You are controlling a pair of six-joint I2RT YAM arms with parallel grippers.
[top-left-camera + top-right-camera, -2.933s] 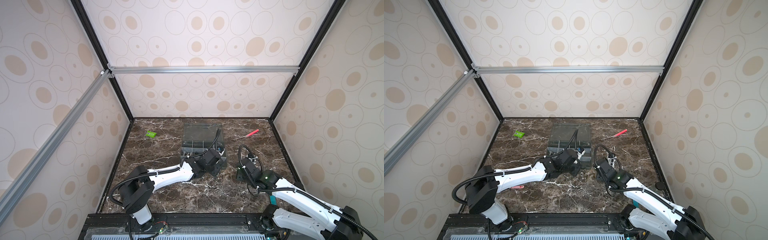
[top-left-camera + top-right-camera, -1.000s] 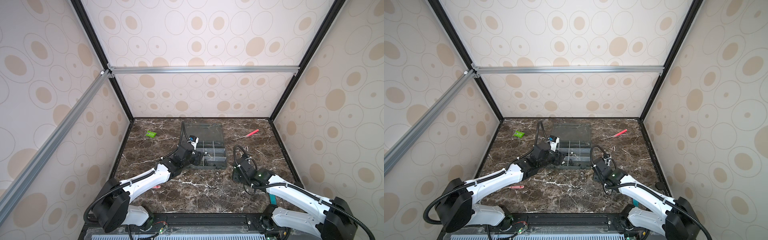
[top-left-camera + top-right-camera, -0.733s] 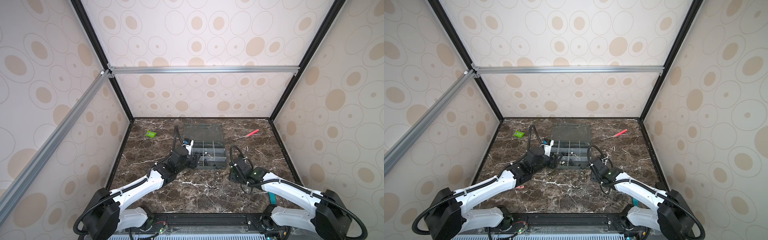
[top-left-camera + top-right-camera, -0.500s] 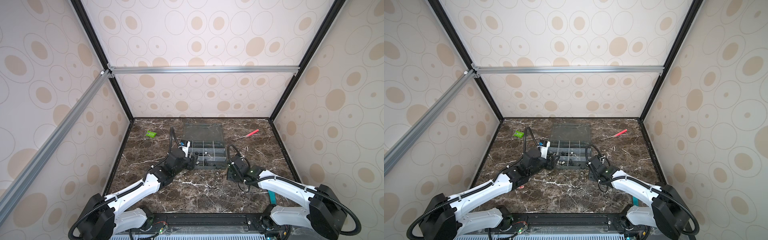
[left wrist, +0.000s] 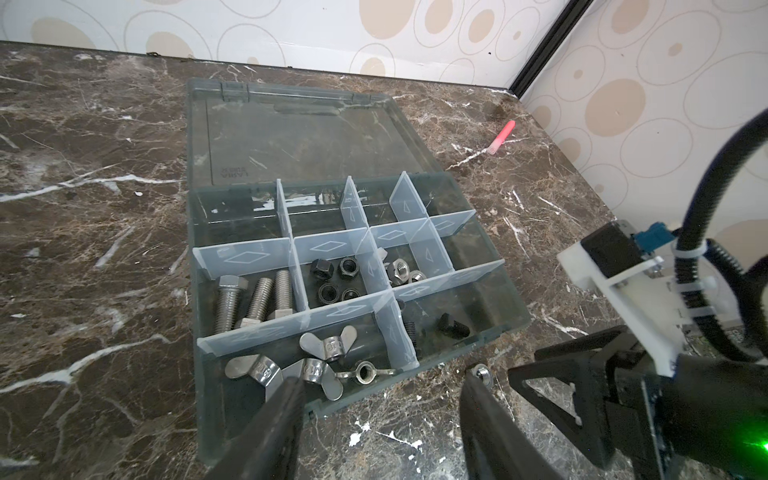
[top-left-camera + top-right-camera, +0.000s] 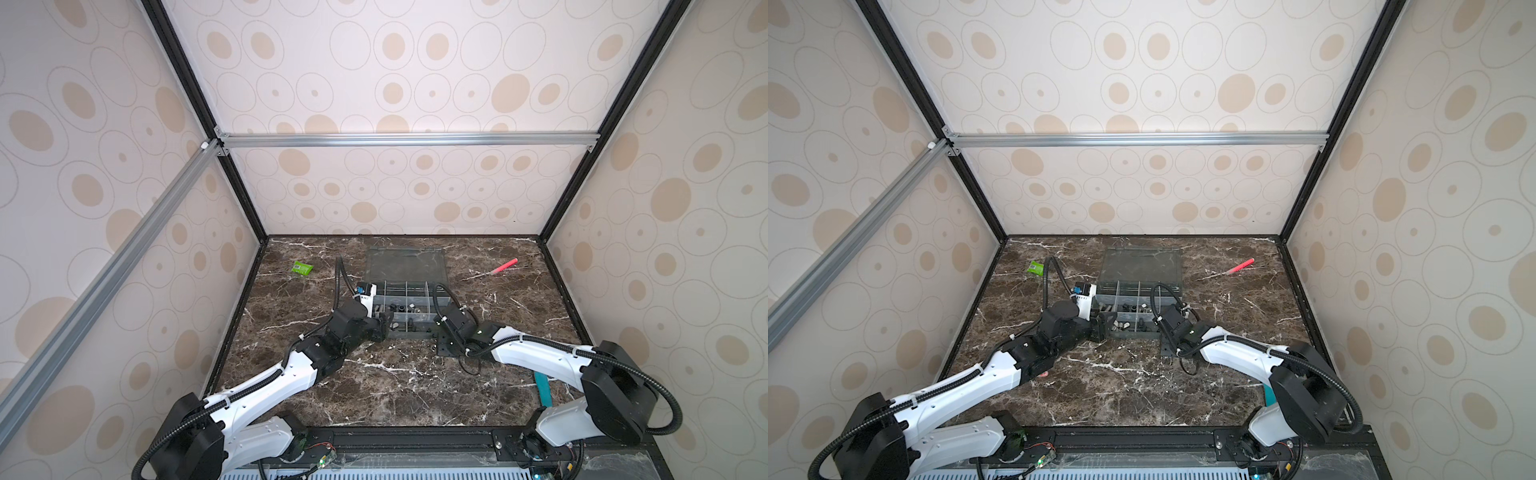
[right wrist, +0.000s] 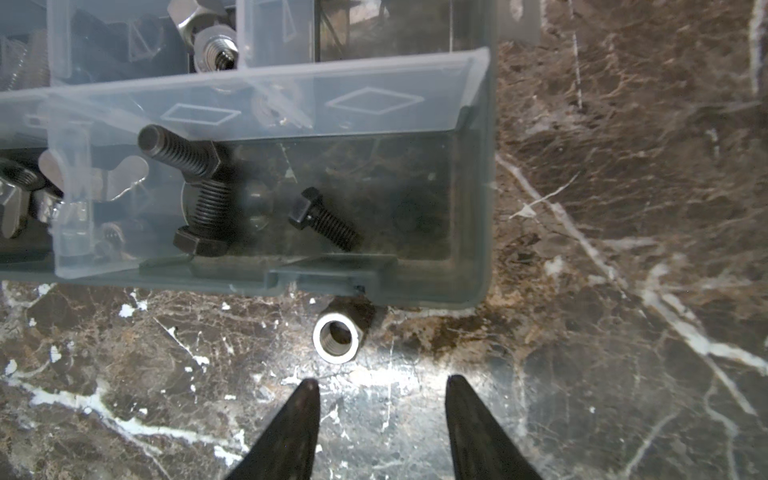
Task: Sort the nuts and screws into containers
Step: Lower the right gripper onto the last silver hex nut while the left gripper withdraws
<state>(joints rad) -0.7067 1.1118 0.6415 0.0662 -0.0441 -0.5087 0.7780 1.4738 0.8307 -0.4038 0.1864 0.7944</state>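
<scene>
Right gripper (image 7: 380,384) low, spread, just short of loose nut (image 7: 336,338); left gripper (image 5: 380,380) spread at box (image 5: 232,424) front

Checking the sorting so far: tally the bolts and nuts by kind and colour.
Silver bolts: 3
Black bolts: 3
Black nuts: 4
Wing nuts: 4
Silver hex nuts: 3 that show, one of them loose; more may be hidden
Total: 17
</scene>
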